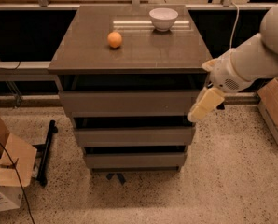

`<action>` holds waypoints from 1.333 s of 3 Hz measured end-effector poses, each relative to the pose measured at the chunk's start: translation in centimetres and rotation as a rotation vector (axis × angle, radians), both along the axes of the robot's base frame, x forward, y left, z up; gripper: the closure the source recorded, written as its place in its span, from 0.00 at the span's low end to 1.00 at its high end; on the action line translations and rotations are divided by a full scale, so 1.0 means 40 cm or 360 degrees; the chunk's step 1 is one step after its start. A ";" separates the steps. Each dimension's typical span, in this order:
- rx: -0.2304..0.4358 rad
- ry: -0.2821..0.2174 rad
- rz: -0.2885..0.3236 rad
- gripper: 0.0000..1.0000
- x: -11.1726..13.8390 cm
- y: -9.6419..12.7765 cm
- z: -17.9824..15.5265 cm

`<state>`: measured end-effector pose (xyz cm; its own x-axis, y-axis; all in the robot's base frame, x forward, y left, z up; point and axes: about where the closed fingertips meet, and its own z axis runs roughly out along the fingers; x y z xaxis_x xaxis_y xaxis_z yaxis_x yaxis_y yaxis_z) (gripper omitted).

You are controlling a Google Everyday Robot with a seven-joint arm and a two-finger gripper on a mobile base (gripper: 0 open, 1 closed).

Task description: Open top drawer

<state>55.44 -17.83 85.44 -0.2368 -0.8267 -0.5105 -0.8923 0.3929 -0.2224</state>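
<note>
The top drawer (pixel 129 102) is the widest of three grey-brown drawers under a brown table top (pixel 129 55). Its flat front stands out a little, with a dark gap above it. My gripper (pixel 202 107) hangs from the white arm at the drawer's right end, cream-coloured and pointing down-left, its tip close to the front panel's right edge. I cannot tell whether it touches the panel.
An orange (pixel 114 39) and a white bowl (pixel 163 18) sit on the table top. Two narrower drawers (pixel 134 136) lie below. Cardboard boxes stand at the left (pixel 8 171) and right (pixel 275 107). A black bar (pixel 45 150) lies on the speckled floor.
</note>
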 end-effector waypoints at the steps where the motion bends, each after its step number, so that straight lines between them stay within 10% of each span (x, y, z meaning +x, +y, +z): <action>1: 0.0172 0.0005 -0.0039 0.00 0.056 0.035 -0.093; 4: 0.0516 0.0049 -0.0050 0.00 0.280 0.101 -0.328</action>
